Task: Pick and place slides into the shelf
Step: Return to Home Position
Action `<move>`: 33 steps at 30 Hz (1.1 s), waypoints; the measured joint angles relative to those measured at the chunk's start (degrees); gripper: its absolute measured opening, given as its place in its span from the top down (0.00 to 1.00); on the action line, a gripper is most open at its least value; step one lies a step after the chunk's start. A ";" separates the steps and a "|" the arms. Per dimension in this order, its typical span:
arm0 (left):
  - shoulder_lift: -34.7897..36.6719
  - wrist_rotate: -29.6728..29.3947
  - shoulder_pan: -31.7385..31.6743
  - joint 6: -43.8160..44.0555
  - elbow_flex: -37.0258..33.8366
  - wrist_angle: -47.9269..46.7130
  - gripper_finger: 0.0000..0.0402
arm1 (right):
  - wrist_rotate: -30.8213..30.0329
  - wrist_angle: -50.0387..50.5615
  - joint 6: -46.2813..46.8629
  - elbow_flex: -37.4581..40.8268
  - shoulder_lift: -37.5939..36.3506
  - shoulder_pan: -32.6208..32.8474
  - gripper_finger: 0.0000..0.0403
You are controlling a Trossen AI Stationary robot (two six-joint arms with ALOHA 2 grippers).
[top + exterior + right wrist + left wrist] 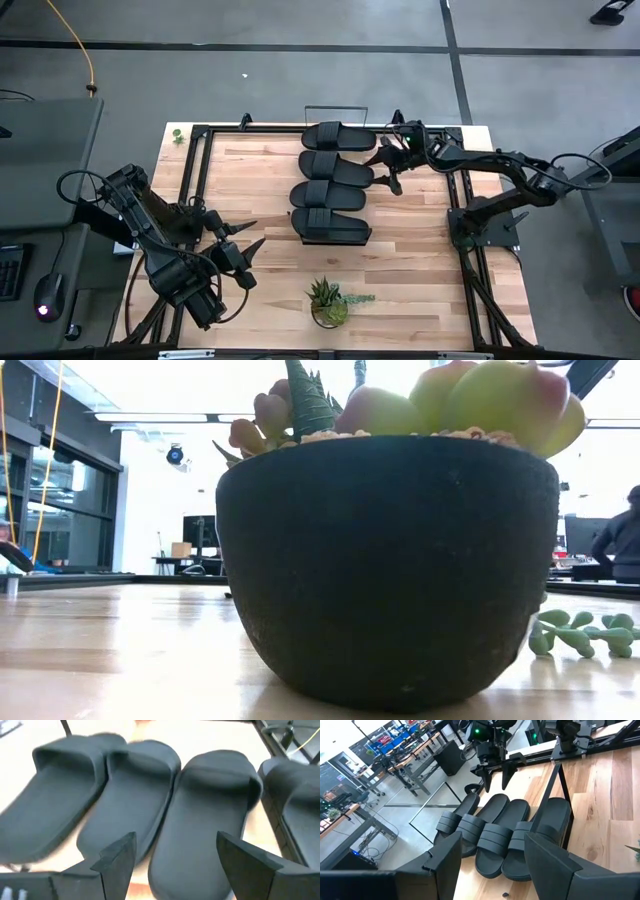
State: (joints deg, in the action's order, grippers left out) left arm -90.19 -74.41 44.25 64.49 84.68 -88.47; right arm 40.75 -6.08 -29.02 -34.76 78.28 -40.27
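From above, the right claw [383,172] hangs spread and empty, its tips just beside the four slides [330,185] lined up on the shelf [336,106], their long axes running toward it. The left claw [258,233], also spread and empty, waits farther off.

At table level, a pot [385,560] hides the right claw.

Left wrist: the slides lie ahead, with the right claw beyond them.

Right wrist: the slides lie close under its parted fingers, so I judge a straight pull-back clears them.

Black slides [336,169]: four, just beside the right gripper [388,172]; robot arms [170,262]: two; potted succulent [328,302]: one.
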 joint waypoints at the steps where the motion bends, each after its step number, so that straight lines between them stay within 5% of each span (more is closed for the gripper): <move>1: 0.00 0.00 0.00 0.00 0.00 0.00 0.51 | 0.00 -1.19 1.06 0.00 0.00 0.28 0.35; 15: 0.07 0.58 0.00 1.11 -0.67 -1.57 0.51 | -0.17 -8.07 25.03 0.00 -10.50 1.44 0.35; 29: 10.92 -1.54 0.09 5.96 -16.61 0.05 0.51 | 1.79 -7.97 33.67 0.00 -23.72 6.28 0.35; 33: 12.93 -7.70 0.00 6.93 -22.81 2.01 0.51 | 2.16 -7.94 34.12 0.00 -24.33 6.33 0.35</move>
State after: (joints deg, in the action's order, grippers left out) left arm -77.27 -82.11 44.25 71.42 61.88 -86.46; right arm 42.91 -14.02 5.10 -34.76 53.95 -33.93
